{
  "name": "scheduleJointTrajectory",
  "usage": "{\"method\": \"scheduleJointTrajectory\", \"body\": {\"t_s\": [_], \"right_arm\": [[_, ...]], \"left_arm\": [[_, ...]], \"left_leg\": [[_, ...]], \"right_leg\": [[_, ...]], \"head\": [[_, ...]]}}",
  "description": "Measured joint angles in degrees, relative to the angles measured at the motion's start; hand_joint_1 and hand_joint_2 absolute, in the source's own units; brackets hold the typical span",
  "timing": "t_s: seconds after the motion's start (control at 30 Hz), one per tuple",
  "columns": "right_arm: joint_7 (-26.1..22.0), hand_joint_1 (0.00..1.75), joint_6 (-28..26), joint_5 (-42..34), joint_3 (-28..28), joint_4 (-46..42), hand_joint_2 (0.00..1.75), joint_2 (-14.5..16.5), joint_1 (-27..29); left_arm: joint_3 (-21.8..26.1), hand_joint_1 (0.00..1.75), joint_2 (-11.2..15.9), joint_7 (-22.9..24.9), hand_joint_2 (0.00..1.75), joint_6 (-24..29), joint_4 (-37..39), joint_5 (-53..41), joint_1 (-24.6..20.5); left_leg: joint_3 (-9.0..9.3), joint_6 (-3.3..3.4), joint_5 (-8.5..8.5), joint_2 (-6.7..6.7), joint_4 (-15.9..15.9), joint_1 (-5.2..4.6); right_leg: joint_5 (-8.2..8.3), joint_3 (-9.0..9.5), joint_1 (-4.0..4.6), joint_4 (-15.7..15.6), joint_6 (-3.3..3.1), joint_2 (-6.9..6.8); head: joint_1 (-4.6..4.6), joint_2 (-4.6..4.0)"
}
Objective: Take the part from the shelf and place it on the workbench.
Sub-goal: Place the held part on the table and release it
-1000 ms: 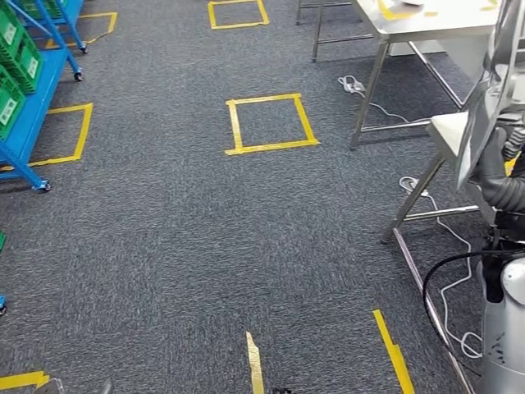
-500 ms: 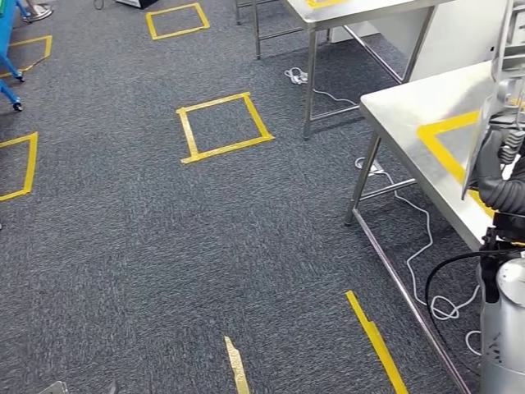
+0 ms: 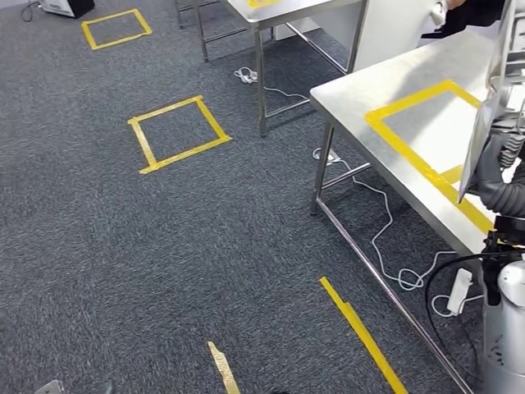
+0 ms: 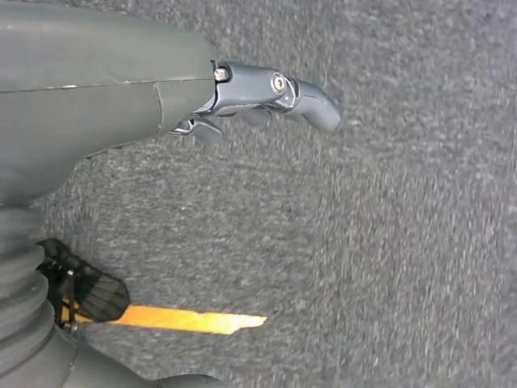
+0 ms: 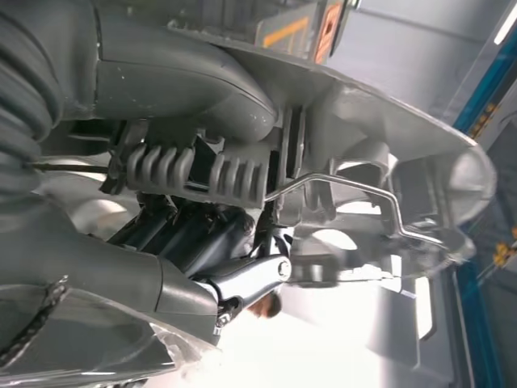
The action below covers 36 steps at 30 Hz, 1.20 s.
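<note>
The part [image 3: 488, 123] is a shiny silver sheet-metal piece, held upright at the right edge of the head view. My right hand [image 3: 498, 179] grips its lower end, just over the near corner of the steel workbench [image 3: 372, 90]. A yellow tape rectangle [image 3: 402, 135] marks the bench top. In the right wrist view the part [image 5: 378, 137], with a bent wire across it, lies against my right hand [image 5: 201, 234], whose fingers wrap around it. My left hand [image 4: 262, 93] hangs over the grey carpet with nothing in it, its fingers loosely extended.
A person's hand and dark sleeve [image 3: 455, 10] rest at the workbench's far edge. A second steel table [image 3: 272, 12] stands behind. White cables [image 3: 384, 238] and a power adapter [image 3: 458, 291] lie under the bench. Yellow tape squares [image 3: 176, 131] and strips [image 3: 362, 332] mark the carpet.
The camera has swung to the right: the blue shelf has left the picture and the workbench has come into fuller view. The part stays in my right hand.
</note>
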Motion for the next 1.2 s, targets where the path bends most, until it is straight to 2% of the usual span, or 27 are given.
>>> {"method": "scheduleJointTrajectory", "body": {"t_s": [0.03, 0.07, 0.13, 0.17, 0.2, 0.23, 0.3, 0.33, 0.4, 0.47, 0.5, 0.53, 0.57, 0.6, 0.63, 0.67, 0.7, 0.77, 0.83, 0.9, 0.97, 1.0, 1.03, 1.07, 1.1, 1.17, 1.2], "right_arm": [[0.0, 1.75, 0.0, 0.0, 0.0, 0.1, 1.75, 0.0, 0.1], [0.0, 1.75, 0.0, 0.0, 0.0, 0.1, 1.75, 0.0, 0.1], [0.0, 1.75, 0.0, 0.0, 0.0, 0.1, 1.75, 0.0, 0.0], [0.0, 1.75, 0.0, 0.0, 0.0, 0.1, 1.75, 0.0, 0.0], [0.0, 1.75, 0.0, 0.0, 0.0, 0.2, 1.75, 0.0, -0.1], [0.0, 1.75, 0.0, 0.0, 0.0, 0.2, 1.75, 0.0, -0.1], [0.0, 1.75, -0.1, 0.0, -0.1, 0.3, 1.75, 0.0, 0.0], [0.0, 1.75, -0.1, 0.0, -0.1, 0.3, 1.75, 0.0, 0.1], [0.0, 1.75, -0.1, 0.0, -0.1, 0.2, 1.75, 0.0, 0.0], [0.0, 1.75, -0.1, 0.0, 0.0, 0.2, 1.75, 0.0, -0.1], [0.0, 1.75, -0.1, 0.0, 0.0, 0.2, 1.75, 0.0, -0.1], [0.0, 1.75, -0.1, 0.0, 0.0, 0.2, 1.75, 0.0, 0.0], [0.0, 1.75, -0.1, 0.0, 0.0, 0.2, 1.75, 0.0, 0.0], [0.0, 1.75, -0.1, 0.0, 0.0, 0.2, 1.75, 0.0, 0.0], [0.0, 1.75, -0.1, 0.0, 0.0, 0.2, 1.75, 0.0, 0.0], [0.0, 1.75, -0.1, 0.0, 0.0, 0.2, 1.75, 0.0, 0.0], [0.0, 1.75, -0.1, 0.0, 0.1, 0.3, 1.75, 0.0, 0.0], [0.0, 1.75, -0.1, 0.0, 0.1, 0.3, 1.75, 0.0, 0.1], [0.0, 1.75, -0.1, 0.0, 0.0, 0.3, 1.75, 0.0, 0.2], [0.0, 1.75, -0.1, 0.0, -0.1, 0.3, 1.75, -0.1, 0.2], [0.0, 1.75, 0.0, 0.0, 0.0, 0.3, 1.75, -0.2, 0.1], [0.0, 1.75, 0.0, 0.0, 0.0, 0.4, 1.75, -0.2, 0.1], [0.0, 1.75, 0.0, 0.0, 0.0, 0.4, 1.75, -0.2, 0.1], [0.0, 1.75, 0.0, 0.0, 0.0, 0.4, 1.75, -0.2, 0.2], [0.0, 1.75, 0.0, 0.0, 0.0, 0.4, 1.75, -0.2, 0.2], [0.0, 1.75, 0.0, 0.0, 0.0, 0.4, 1.75, -0.2, 0.1], [0.0, 1.75, 0.0, 0.0, 0.0, 0.4, 1.75, -0.2, 0.0]], "left_arm": [[0.0, 0.00, -0.1, 0.0, 1.75, 0.0, 0.0, 0.0, 0.1], [0.0, 0.00, -0.2, 0.0, 1.75, 0.0, 0.0, 0.0, 0.1], [0.0, 0.00, -0.2, 0.0, 1.75, 0.0, 0.0, 0.0, 0.1], [0.0, 0.00, 0.0, 0.0, 1.75, 0.0, 0.0, 0.0, 0.0], [0.0, 0.00, 0.1, 0.0, 1.75, 0.0, 0.0, 0.0, 0.0], [0.0, 0.00, 0.2, 0.0, 1.75, 0.0, 0.0, 0.0, 0.0], [0.0, 0.00, 0.1, 0.0, 1.75, 0.0, 0.0, 0.0, 0.0], [0.0, 0.00, 0.1, 0.0, 1.75, 0.0, 0.0, 0.0, 0.0], [0.0, 0.00, 0.0, 0.0, 1.75, 0.0, 0.0, 0.0, -0.1], [0.0, 0.00, 0.0, 0.0, 1.75, 0.0, 0.0, 0.0, -0.1], [0.0, 0.00, -0.1, 0.0, 1.75, 0.0, 0.0, 0.0, 0.0], [0.0, 0.00, -0.1, 0.0, 1.75, 0.0, 0.0, 0.0, 0.0], [0.0, 0.00, -0.1, 0.0, 1.75, 0.0, 0.0, 0.0, 0.1], [0.0, 0.00, -0.2, 0.0, 1.75, 0.0, 0.0, 0.0, 0.1], [0.0, 0.00, -0.2, 0.0, 1.75, 0.0, 0.0, 0.0, 0.1], [0.0, 0.00, -0.1, 0.0, 1.75, 0.0, 0.0, 0.0, 0.1], [0.0, 0.00, 0.0, 0.0, 1.75, 0.0, 0.0, 0.0, 0.1], [0.0, 0.00, 0.2, 0.0, 1.75, 0.0, 0.0, 0.0, 0.1], [0.0, 0.00, 0.2, 0.0, 1.75, 0.0, 0.0, 0.0, 0.0], [0.0, 0.00, 0.1, 0.0, 1.75, 0.0, 0.0, 0.0, -0.1], [0.0, 0.00, 0.1, 0.0, 1.75, 0.0, 0.0, 0.0, 0.0], [0.0, 0.00, 0.0, 0.0, 1.75, 0.0, 0.0, 0.0, 0.1], [0.0, 0.00, -0.1, 0.0, 1.75, 0.0, 0.0, 0.0, 0.1], [0.0, 0.00, -0.2, 0.0, 1.75, 0.0, 0.0, 0.0, 0.2], [0.0, 0.00, -0.3, 0.0, 1.75, 0.0, 0.0, 0.0, 0.2], [0.0, 0.00, -0.3, 0.0, 1.75, 0.0, 0.0, 0.0, 0.1], [0.0, 0.00, -0.3, 0.0, 1.75, 0.0, 0.0, 0.0, 0.1]], "left_leg": [[-0.03, -0.21, -0.15, 0.79, 0.1, 0.16], [-0.06, -0.52, -0.37, 1.51, 0.4, 0.43], [-0.17, -1.55, -1.24, 2.84, 1.6, 1.04], [-0.35, -2.16, -1.86, 3.39, 2.5, 1.18], [-0.54, -2.64, -2.42, 3.88, 3.3, 1.17], [-0.69, -3.00, -2.86, 4.31, 4.0, 1.05], [-0.77, -3.31, -3.29, 5.18, 4.6, 0.99], [-0.77, -3.54, -3.69, 5.10, 4.8, 1.14], [-1.70, -3.95, -5.87, 3.11, 7.6, 1.57], [-4.72, -3.95, -9.48, 0.45, 14.6, 1.79], [-6.53, -3.79, -10.84, -0.11, 18.4, 1.75], [-7.84, -3.53, -11.26, -0.39, 20.8, 1.65], [-8.31, -3.16, -10.53, -0.59, 21.1, 1.49], [-7.78, -2.71, -8.81, -0.91, 19.3, 1.26], [-6.47, -2.18, -6.50, -1.65, 15.9, 0.99], [-4.89, -1.57, -4.57, -3.05, 12.0, 0.75], [-3.54, -1.08, -3.22, -4.29, 8.8, 0.58], [-2.26, -0.46, -2.58, -5.58, 5.8, 0.35], [-1.88, -0.40, -2.20, -4.35, 4.6, 0.34], [-1.32, -0.45, -1.39, -2.90, 2.9, 0.60], [-1.15, -0.44, -0.95, -1.45, 2.1, 0.74], [-1.22, -0.40, -0.92, -0.72, 2.1, 0.75], [-1.28, -0.42, -0.93, -0.02, 2.1, 0.78], [-1.29, -0.46, -0.96, 0.64, 2.1, 0.83], [-1.28, -0.58, -1.01, 1.26, 2.2, 0.93], [-1.28, -1.12, -1.32, 2.24, 2.6, 1.08], [-1.38, -1.51, -1.55, 2.64, 3.0, 1.02]], "right_leg": [[-0.26, -0.67, -0.31, 1.7, 0.47, -0.39], [0.52, -0.30, -0.66, 1.2, 1.04, -0.74], [3.60, 3.21, -1.37, -4.8, 2.59, -2.55], [4.57, 5.12, -1.52, -8.0, 3.03, -3.62], [4.93, 6.44, -1.54, -10.1, 2.83, -4.32], [4.69, 6.93, -1.46, -10.8, 2.30, -4.59], [4.44, 6.68, -1.34, -10.3, 0.62, -3.27], [4.45, 6.53, -1.34, -10.2, 0.18, -2.67], [4.52, 6.43, -1.32, -10.1, -0.54, -1.48], [4.61, 6.43, -1.14, -10.1, -0.96, -0.33], [4.64, 6.42, -0.99, -10.1, -1.07, 0.32], [4.66, 6.42, -0.83, -10.1, -1.14, 1.02], [4.69, 6.42, -0.70, -10.1, -1.21, 1.75], [4.73, 6.42, -0.62, -10.1, -1.27, 2.47], [4.79, 6.41, -0.61, -10.2, -1.34, 3.18], [4.84, 6.37, -0.65, -10.2, -1.36, 3.85], [4.93, 6.29, -0.76, -10.2, -1.31, 4.50], [5.26, 5.92, -1.12, -10.3, -0.84, 5.74], [5.64, 5.57, -1.36, -10.7, -0.17, 6.49], [4.36, 4.53, -1.03, -9.4, 0.22, 4.03], [0.92, 2.02, -0.75, -4.0, 0.57, 0.52], [-0.72, 0.65, -0.80, -0.5, 0.87, -0.22], [-1.55, -0.27, -0.88, 2.0, 1.17, -0.53], [-1.39, -0.30, -0.96, 2.7, 1.48, -0.71], [-0.25, 0.76, -1.03, 1.2, 1.78, -0.94], [2.77, 5.00, -1.04, -6.0, 2.26, -2.33], [3.73, 6.91, -0.97, -9.2, 2.08, -2.92]], "head": [[-0.01, -0.01], [-0.01, -0.01], [0.02, -0.02], [0.16, -0.02], [0.23, -0.02], [0.22, -0.02], [0.10, -0.02], [0.02, -0.02], [-0.10, -0.01], [-0.27, -0.02], [-0.29, -0.02], [-0.33, -0.02], [-0.33, -0.02], [-0.31, -0.02], [-0.33, -0.02], [-0.29, -0.02], [-0.28, -0.02], [-0.38, -0.02], [-0.49, -0.02], [-0.22, -0.02], [0.10, -0.02], [0.19, -0.02], [0.19, -0.02], [0.18, -0.02], [0.19, -0.02], [0.23, -0.02], [0.28, -0.02]]}}
